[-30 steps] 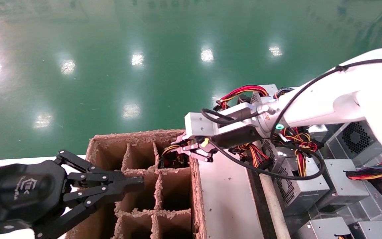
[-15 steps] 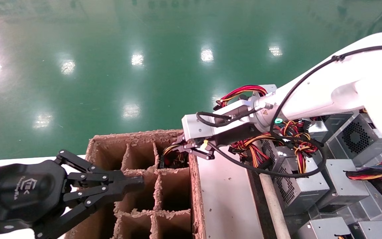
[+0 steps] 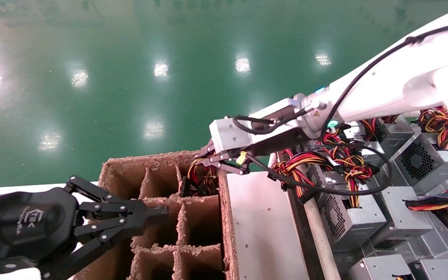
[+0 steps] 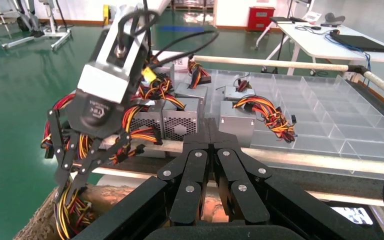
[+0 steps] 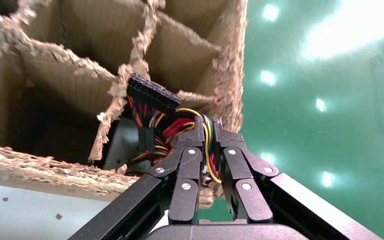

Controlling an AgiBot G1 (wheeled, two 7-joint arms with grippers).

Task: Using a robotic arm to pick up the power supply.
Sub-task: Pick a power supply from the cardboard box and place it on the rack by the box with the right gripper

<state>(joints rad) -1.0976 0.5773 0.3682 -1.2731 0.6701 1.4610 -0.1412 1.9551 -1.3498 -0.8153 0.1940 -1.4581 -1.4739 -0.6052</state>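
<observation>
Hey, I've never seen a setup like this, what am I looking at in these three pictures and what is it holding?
It is a two-armed robot. One picture looks down from its head; the other two come from cameras on each wrist. The right hand is shut on the wires of a power supply sitting in a far compartment of the cardboard crate. The left hand waits shut over the crate's near side. To the right, more power supplies lie on a tray.

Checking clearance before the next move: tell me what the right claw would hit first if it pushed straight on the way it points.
The right claw is shut on the wire bundle; just past its tips lie the black connector and the cardboard divider of the crate. Likely the connector first; depth is unclear.
</observation>
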